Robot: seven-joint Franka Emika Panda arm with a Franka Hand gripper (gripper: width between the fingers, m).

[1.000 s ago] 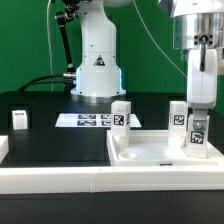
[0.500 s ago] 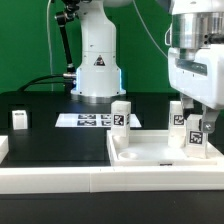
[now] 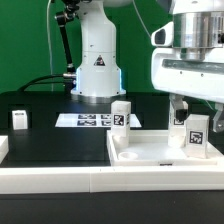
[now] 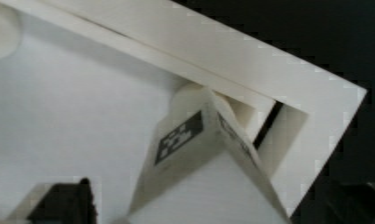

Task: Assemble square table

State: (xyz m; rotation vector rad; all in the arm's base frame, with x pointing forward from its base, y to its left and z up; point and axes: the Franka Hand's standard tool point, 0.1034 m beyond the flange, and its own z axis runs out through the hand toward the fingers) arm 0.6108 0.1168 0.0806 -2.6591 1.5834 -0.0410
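Jaws wide and empty, hovering above right leg post [image 3: 198, 133], which stands in tabletop [image 3: 160, 150] at its right end. Second post [image 3: 178, 117] just behind it, third post [image 3: 121, 116] at tabletop's far-left corner. Fourth post [image 3: 19, 120] well left on counter [image 3: 50, 140]. White rail [image 3: 50, 180] along near edge.

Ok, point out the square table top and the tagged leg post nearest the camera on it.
square table top [image 3: 158, 152]: exterior view, bare inner floor.
leg post [image 3: 197, 133]: exterior view, tagged front face.
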